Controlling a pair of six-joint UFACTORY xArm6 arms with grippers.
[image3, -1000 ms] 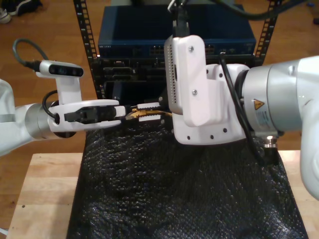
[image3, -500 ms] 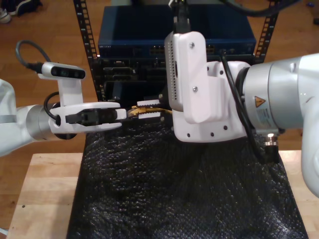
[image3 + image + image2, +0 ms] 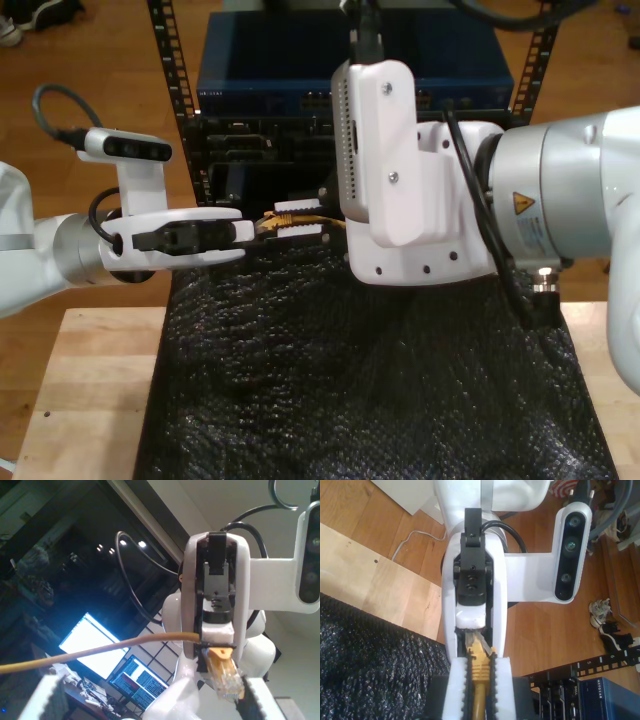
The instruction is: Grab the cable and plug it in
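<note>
Black mat (image 3: 350,380), rack (image 3: 260,70) behind: cable (image 3: 100,647) over mat's far edge, clamped by my second gripper (image 3: 296,221); my first gripper (image 3: 246,228) adjacent, fingers apart.

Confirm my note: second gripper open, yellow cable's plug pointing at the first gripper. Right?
No: my second gripper is shut on the cable, not open; the second wrist view shows it clamped. The plug does point at my first gripper.
</note>
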